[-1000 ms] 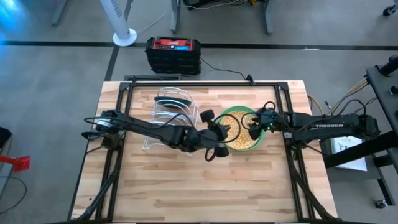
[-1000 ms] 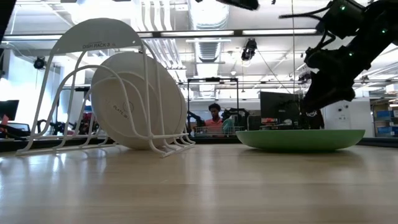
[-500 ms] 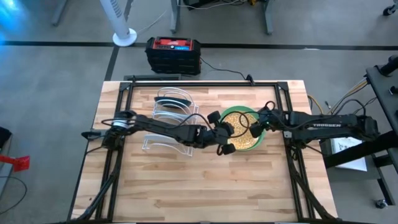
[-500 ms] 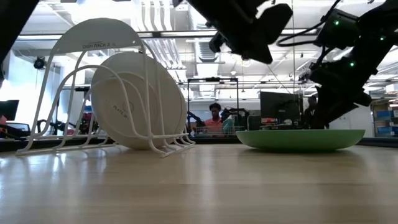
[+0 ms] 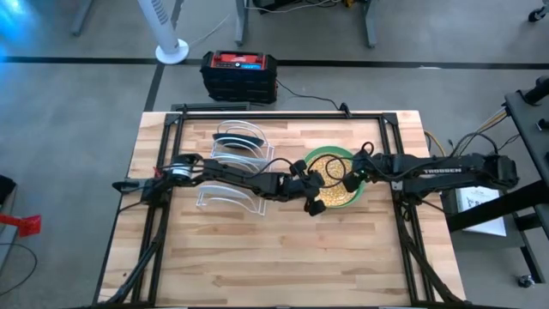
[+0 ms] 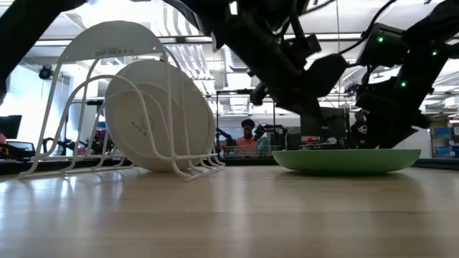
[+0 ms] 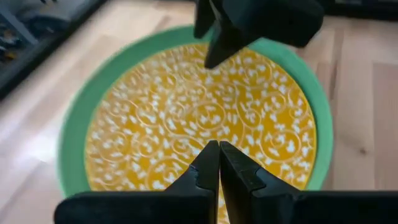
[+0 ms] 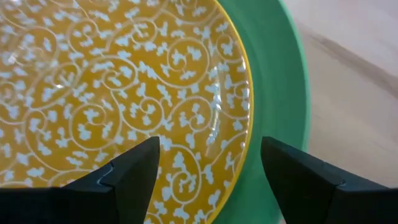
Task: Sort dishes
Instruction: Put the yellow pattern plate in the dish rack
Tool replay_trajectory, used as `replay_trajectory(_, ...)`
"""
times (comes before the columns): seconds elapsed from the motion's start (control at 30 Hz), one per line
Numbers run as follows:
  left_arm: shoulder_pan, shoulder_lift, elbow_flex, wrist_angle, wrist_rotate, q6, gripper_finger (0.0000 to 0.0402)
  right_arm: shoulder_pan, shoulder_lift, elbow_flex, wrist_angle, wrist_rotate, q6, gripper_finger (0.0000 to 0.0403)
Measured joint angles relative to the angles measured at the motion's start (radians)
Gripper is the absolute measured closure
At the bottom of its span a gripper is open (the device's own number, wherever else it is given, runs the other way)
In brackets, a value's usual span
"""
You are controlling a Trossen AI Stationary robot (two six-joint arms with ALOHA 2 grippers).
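Reaching over the yellow patterned plate [image 7: 199, 118], stacked on the light green plate [image 8: 277, 93] right of the white wire rack [image 5: 233, 165]. Left gripper [image 7: 219, 163] hovering with fingers pressed together; right gripper [image 8: 208, 158] spread wide at the rim. Two plates, apparently, already racked. Next: likely lifting the yellow plate's edge for a grip.

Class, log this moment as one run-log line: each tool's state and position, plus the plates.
left tool: shut, over yellow plate | right tool: open, at its rim | yellow plate: stacked on green plate | rack: holds white plate
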Motion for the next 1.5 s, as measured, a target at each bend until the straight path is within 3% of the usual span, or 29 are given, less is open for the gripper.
replay_trajectory(0.3,0.033,0.041,0.0,-0.013,0.057,-0.021,0.0401,0.0,0.068,0.0,0.019,-0.001,0.022,0.0132)
replay_trajectory(0.77,0.051,0.1,-0.002,-0.057,0.135,-0.106,0.0401,-0.005,0.119,-0.053,0.174,-0.09,0.023,0.013)
replay_trajectory(1.5,0.06,0.123,-0.001,-0.003,0.167,-0.095,0.0401,-0.021,0.038,-0.062,0.245,-0.169,0.053,0.0147)
